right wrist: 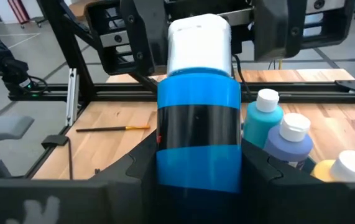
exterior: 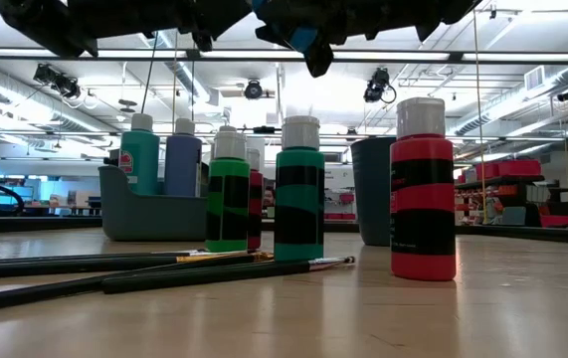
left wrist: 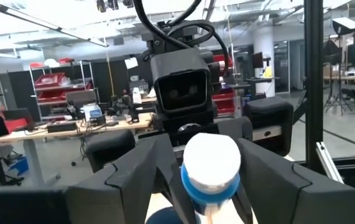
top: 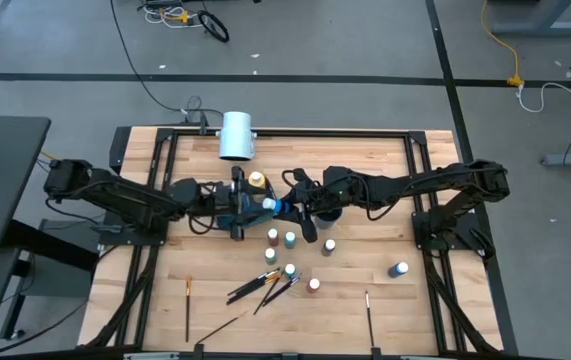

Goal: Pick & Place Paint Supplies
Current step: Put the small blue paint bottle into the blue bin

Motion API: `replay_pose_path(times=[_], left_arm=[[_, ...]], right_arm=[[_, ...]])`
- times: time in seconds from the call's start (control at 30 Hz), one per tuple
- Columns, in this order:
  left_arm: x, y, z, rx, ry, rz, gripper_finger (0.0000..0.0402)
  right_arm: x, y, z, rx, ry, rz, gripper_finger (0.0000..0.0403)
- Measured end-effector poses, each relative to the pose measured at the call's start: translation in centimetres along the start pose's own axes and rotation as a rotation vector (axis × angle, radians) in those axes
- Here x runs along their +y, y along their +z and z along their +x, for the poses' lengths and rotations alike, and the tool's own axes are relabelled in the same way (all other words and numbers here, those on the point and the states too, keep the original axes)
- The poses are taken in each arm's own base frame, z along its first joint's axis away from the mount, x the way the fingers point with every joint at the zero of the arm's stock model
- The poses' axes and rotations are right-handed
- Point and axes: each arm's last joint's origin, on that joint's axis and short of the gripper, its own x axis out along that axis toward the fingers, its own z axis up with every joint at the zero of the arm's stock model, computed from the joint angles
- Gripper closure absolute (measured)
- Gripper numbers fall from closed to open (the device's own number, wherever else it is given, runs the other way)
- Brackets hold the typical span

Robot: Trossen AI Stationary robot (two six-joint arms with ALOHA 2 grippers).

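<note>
Near edge: loose paintbrushes (top: 261, 287) on the table (top: 385, 165), w/ small paint bottles (top: 289, 239) standing just beyond. Mid-table, raised: right gripper (top: 287, 207) clamped on a blue bottle (right wrist: 198, 127), white cap pointing at the left gripper (top: 248, 204), whose fingers are spread either side of the cap. Below/beside them a gray caddy (exterior: 154, 214) w/ more bottles. Far edge: white cylinder (top: 236, 135).
</note>
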Motion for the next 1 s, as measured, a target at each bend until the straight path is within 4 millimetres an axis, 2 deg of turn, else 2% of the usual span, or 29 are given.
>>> replay_pose_path(times=[0.1,0.33,0.5,0.67,0.83,1.0], left_arm=[[0.0,0.0,0.0,0.002,0.000,0.013,0.0198],[-0.2,0.0,0.0,0.002,-0.063,0.012,0.0275],[-0.1,-0.1,0.0,0.012,-0.027,-0.004,0.0275],[-0.1,-0.7,0.0,0.082,0.000,0.008,0.0263],[-0.2,-2.2,-0.2,0.242,-0.005,-0.032,0.0275],[0.1,-4.4,-1.2,0.476,0.133,0.022,0.0275]], right_arm=[[0.0,0.0,0.0,-0.002,0.000,-0.001,0.0259],[0.0,0.1,0.0,-0.009,-0.062,-0.010,0.0259],[0.1,0.1,0.0,-0.010,-0.098,-0.011,0.0257],[0.5,-0.1,0.1,0.006,-0.134,-0.027,0.0235],[0.5,-0.6,0.1,0.055,-0.213,-0.058,0.0207],[0.4,-0.5,0.0,0.064,-0.240,-0.106,0.0188]])
